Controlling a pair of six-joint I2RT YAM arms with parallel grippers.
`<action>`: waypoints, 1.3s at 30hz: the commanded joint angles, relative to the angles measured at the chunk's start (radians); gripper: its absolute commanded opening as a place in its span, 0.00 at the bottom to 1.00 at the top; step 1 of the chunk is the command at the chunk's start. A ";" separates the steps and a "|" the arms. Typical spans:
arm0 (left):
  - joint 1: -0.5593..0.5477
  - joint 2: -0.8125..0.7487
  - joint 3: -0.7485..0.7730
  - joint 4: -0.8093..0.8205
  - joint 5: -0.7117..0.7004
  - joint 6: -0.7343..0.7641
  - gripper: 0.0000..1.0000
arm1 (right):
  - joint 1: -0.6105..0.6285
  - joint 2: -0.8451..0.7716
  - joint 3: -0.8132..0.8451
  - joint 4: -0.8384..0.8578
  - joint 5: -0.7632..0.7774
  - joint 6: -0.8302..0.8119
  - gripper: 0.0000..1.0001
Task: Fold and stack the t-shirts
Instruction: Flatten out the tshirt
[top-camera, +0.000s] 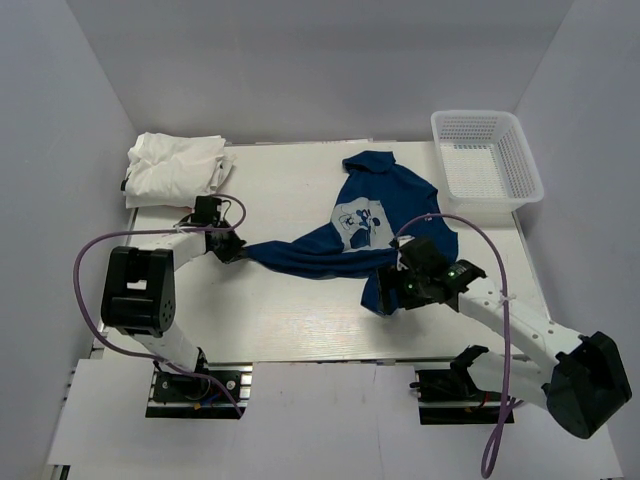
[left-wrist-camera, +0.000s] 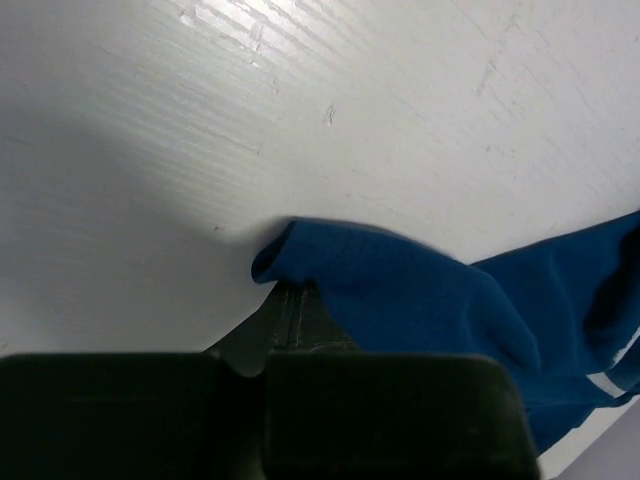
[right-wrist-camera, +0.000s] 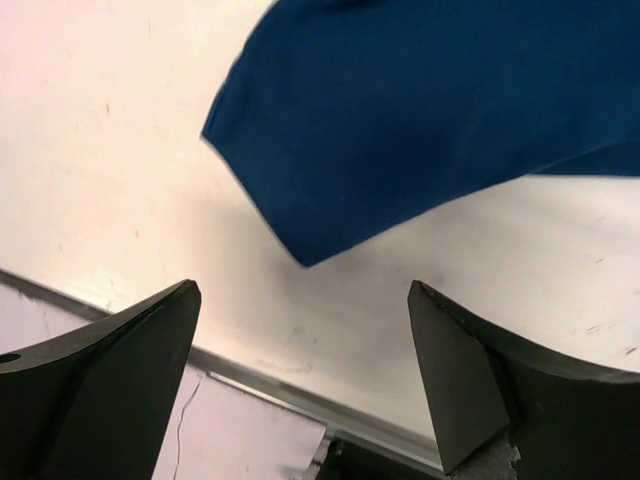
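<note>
- navy t-shirt (top-camera: 395, 205) crumpled on desk (top-camera: 290, 320), right of centre; white t-shirts (top-camera: 175, 168) piled far left.
- left hand (top-camera: 232, 250) pinches its stretched left corner; right hand (right-wrist-camera: 300, 295) gapes wide at near hem, empty.
- Cloth likely light, limp; pinch hems or corners.

Navy t-shirt (top-camera: 405, 200) is lying crumpled mid-bench (top-camera: 300, 315), white print facing up. Its left end is pulled out into a long point that runs right into the left hand (top-camera: 232, 250). The right hand (top-camera: 390, 290) sits at the shirt's near right edge. White folded t-shirts (top-camera: 175, 168) are in the far left corner, mesh basket (top-camera: 478, 114) far right.
</note>
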 joint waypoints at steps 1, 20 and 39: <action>0.004 -0.007 0.011 0.065 0.025 0.026 0.00 | 0.052 0.022 0.003 -0.026 0.033 0.046 0.90; 0.004 -0.302 -0.053 -0.005 0.007 0.086 0.00 | 0.133 0.361 0.058 0.213 0.368 0.202 0.57; -0.007 -0.449 0.520 -0.241 -0.125 0.234 0.00 | 0.112 -0.013 0.614 -0.018 1.027 -0.071 0.00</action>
